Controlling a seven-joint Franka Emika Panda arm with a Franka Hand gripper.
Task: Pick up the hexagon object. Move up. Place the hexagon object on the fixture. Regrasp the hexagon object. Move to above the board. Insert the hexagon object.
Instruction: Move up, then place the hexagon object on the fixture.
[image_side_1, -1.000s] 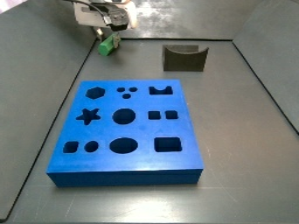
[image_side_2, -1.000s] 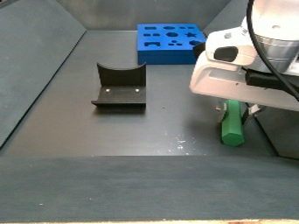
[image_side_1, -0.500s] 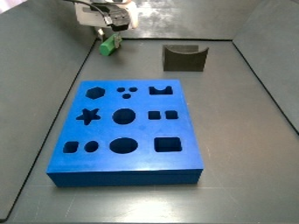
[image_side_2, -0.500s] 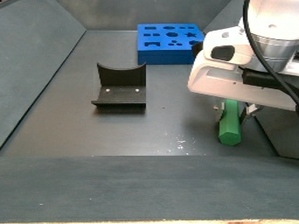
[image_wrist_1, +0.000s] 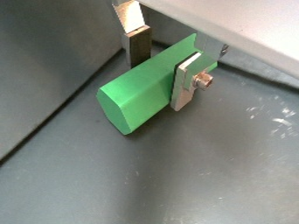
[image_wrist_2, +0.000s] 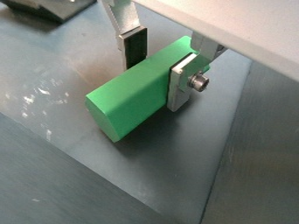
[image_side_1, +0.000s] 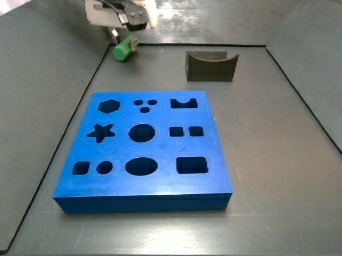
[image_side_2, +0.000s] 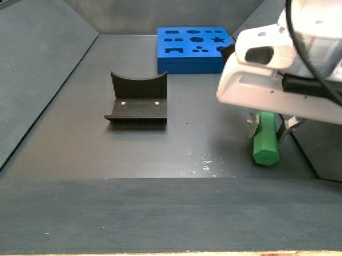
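The gripper (image_wrist_1: 162, 59) clamps the hexagon object (image_wrist_1: 146, 85), a silver finger (image_wrist_2: 184, 80) pressed flat on each side. In a side view the arm hangs low near the floor's far corner (image_side_1: 123, 40), well apart from the board (image_side_1: 144, 150) and the fixture (image_side_1: 210, 66).

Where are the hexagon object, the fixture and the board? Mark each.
hexagon object (image_wrist_1: 142, 87): a wrist view, on its green upper face, between the gripper (image_wrist_1: 162, 63) fingers.
fixture (image_side_2: 136, 100): a side view, on its notched wall.
board (image_side_1: 140, 190): a side view, on bare blue top.
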